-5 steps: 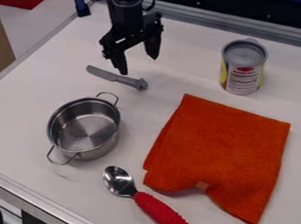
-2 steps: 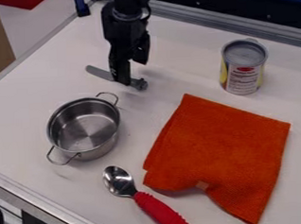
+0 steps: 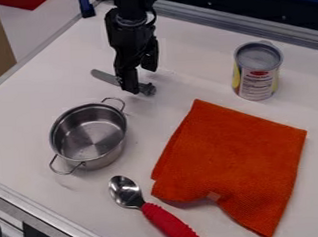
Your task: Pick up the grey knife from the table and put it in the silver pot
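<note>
Black gripper (image 3: 140, 80), fingers apart, at 1 knife (image 3: 107, 77) | 1 pot (image 3: 89, 136) | 1 spoon (image 3: 168, 221) | 1 cloth (image 3: 234, 159) | 1 can (image 3: 257, 75)

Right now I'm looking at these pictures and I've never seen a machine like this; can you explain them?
One fixed camera looks down at a slant on a white table. The black robot arm comes in from the top, its jaws apart over a slim grey knife; I can't tell whether they touch it. Nothing looks lifted. Around it lie a round steel pot, a metal can, a folded orange cloth and a red-handled metal spoon.
</note>
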Available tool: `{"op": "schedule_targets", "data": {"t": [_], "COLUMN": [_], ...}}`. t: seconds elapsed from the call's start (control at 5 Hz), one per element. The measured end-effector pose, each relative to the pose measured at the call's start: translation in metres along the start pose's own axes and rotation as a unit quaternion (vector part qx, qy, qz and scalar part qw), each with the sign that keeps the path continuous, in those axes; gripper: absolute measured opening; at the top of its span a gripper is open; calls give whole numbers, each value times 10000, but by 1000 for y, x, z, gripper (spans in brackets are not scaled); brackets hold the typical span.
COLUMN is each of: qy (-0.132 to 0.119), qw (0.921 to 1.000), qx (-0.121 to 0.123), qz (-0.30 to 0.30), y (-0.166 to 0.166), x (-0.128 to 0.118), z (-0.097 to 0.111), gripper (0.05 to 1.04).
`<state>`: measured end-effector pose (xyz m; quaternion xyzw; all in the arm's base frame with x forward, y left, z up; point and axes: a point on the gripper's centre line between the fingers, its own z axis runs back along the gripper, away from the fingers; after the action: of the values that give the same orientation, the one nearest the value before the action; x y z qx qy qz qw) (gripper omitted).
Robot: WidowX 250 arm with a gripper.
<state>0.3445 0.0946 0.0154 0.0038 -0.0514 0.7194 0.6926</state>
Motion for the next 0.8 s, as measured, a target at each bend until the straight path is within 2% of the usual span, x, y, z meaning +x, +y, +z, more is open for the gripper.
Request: {"op": "schedule_targets", "data": {"t": [0.2,0.4,0.6,0.8], "qy": [70,102,143,268], "qw": [10000,9999,9999,9994], "qx": [-30,43,-10,30], "qz": [16,20,82,196], "y": [0,-1,-2,-1], "x": [4,4,5,6], "z": [-2,-9,-9,-9], "gripper": [951,680,387,188]}}
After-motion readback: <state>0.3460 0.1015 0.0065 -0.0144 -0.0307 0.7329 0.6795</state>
